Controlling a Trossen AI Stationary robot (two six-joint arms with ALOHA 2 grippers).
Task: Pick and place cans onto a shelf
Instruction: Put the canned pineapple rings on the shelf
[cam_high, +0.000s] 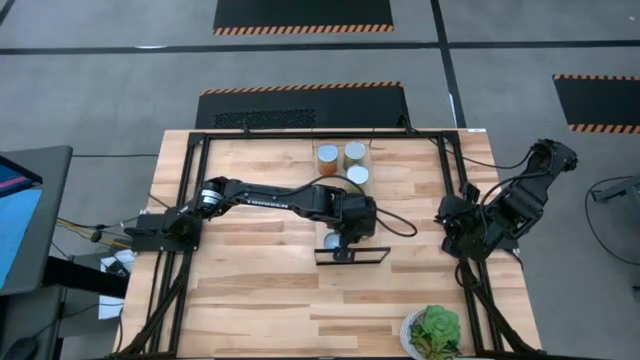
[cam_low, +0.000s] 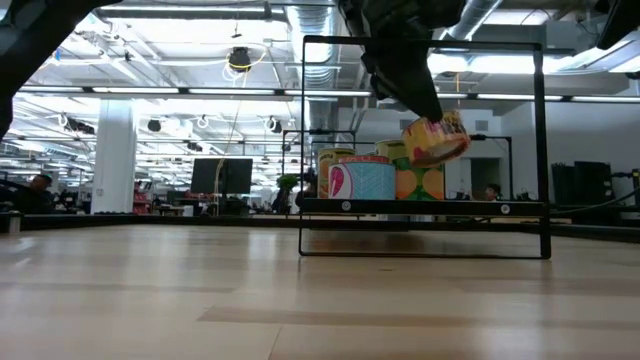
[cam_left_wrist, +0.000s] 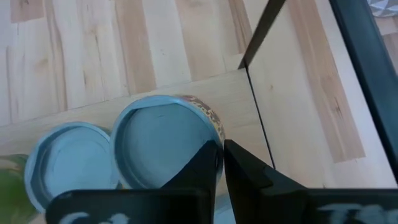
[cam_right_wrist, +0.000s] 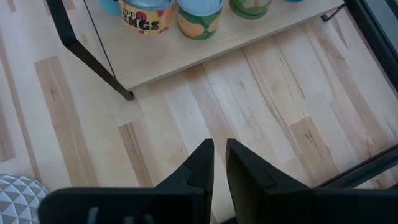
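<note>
1. Plank table (cam_high: 250, 300): carries shelf (cam_right_wrist: 205, 53), plant (cam_high: 435, 332) at the near right corner.
2. Shelf: pale board, black bracket end; cans (cam_high: 343, 163) stand on it, clustered.

Shelf (cam_right_wrist: 186, 53) is showing pale wood, bracket edge black. Cans on it: one (cam_right_wrist: 147, 15) is wearing a yellow label with dark lettering, the next (cam_right_wrist: 199, 18) orange with green blobs. Low view: a blue-and-pink can (cam_low: 362, 180) and a tilted orange-yellow can (cam_low: 435, 140). Three cans (cam_high: 343, 162) are showing silver tops from above (one with an orange side). Plant (cam_high: 437, 332) is showing leafy green in a grey-and-white triangle-patterned pot (cam_right_wrist: 18, 193).
</note>
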